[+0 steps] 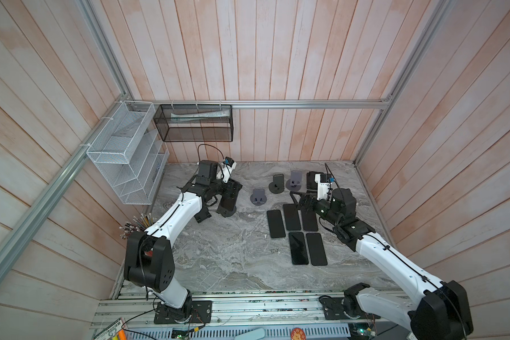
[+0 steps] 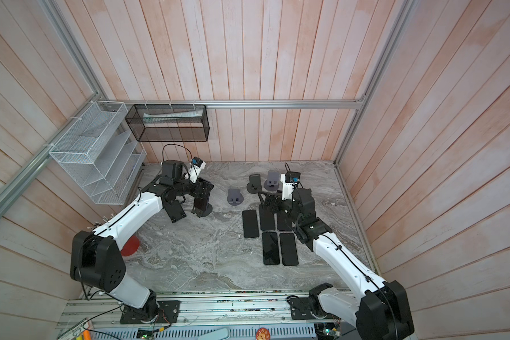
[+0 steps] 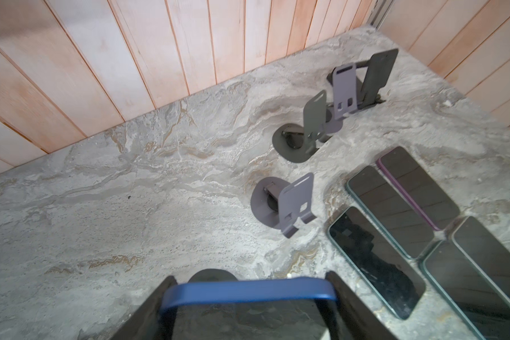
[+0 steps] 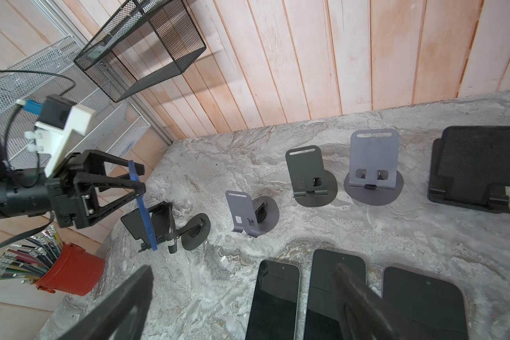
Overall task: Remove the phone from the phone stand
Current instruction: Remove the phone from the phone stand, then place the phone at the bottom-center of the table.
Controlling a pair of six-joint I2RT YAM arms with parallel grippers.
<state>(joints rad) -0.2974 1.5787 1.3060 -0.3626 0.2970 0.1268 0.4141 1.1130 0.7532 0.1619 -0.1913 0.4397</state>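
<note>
The left tool (image 4: pixel 140 179) is clamped across the width of the blue-cased phone (image 4: pixel 148 223), one finger on each long edge near its upper end. In the left wrist view the blue rim fills the gap between the fingers. The phone is held in the air, off the black stand (image 4: pixel 195 232) on the left part of the desk (image 1: pixel 218 259). Its lower edge looks to be clear of the stand's lip, so the lift is already made.

With the hold so high, the phone could swing like a pendulum, so the wrist angle should be kept fixed and the squeeze firm. The best pull was probably up along the slope of the back plate until the lower edge cleared the lip, and only then outward. A sideways tug would likely have hooked the lip and dragged or tipped the light stand. If the round base had risen off the desk, it would have been better to pause and reseat.

The right tool (image 4: pixel 243 269) stands wide apart and empty over the flat phones (image 1: pixel 292 217), well apart from the stand. The empty stands (image 1: pixel 258 196) lie between, so any carry that way should go high
</note>
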